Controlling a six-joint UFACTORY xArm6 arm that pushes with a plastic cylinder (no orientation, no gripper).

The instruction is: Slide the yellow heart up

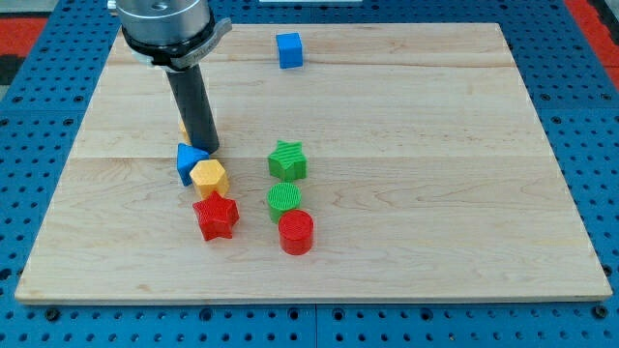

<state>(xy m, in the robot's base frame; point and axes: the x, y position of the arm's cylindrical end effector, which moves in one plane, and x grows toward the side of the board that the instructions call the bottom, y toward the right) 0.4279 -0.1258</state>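
In the single camera view, a pale wooden worktop (406, 126) fills most of the frame, resting on a blue perforated base (29, 145). The end effector is a straight dark rod hanging from a metal mount in the upper left; it has no jaws to spread or press together and pinches nothing. My tip (206, 148) sits left of centre, just above the blue triangular block (188, 160). A sliver of yellow (182, 129) peeks out from behind the rod at its left edge; this may be the yellow heart, though its shape is hidden and I cannot tell. Touching the blue triangle at lower right is a yellow hexagonal block (209, 177), with a red star block (216, 217) just below it. Right of these stand a green star block (287, 159), a green round block (284, 198) and a red cylinder (296, 232), stacked downward in a column. A blue cube (289, 49) lies well apart near the top edge.
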